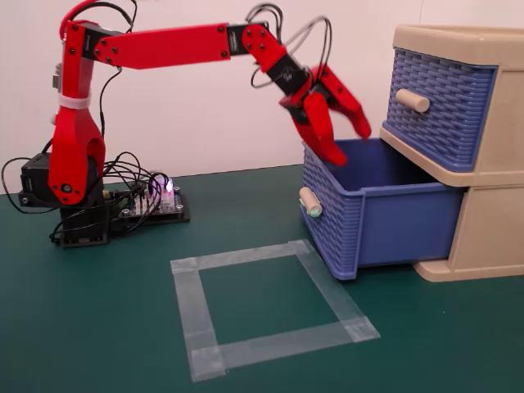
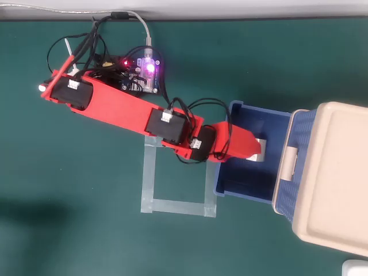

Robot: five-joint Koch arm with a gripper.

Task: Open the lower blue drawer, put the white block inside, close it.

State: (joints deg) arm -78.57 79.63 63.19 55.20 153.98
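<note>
The lower blue drawer (image 1: 393, 221) is pulled out of the beige cabinet (image 1: 491, 221); its beige handle with teal ends (image 1: 309, 201) faces left in the fixed view. In the overhead view the drawer (image 2: 253, 187) is also open. My red gripper (image 1: 350, 146) hangs over the drawer's open top with its jaws apart and nothing between them. In the overhead view the gripper (image 2: 253, 148) covers part of the drawer, and the white block (image 2: 260, 150) lies on the drawer floor just past its tip, partly hidden. The block does not show in the fixed view.
The upper blue drawer (image 1: 438, 106) with its plain beige handle (image 1: 412, 100) is shut, above and right of the gripper. A square of clear tape (image 1: 270, 307) marks the green mat in front of the drawer. The arm's base and a lit circuit board (image 2: 144, 72) stand at the left.
</note>
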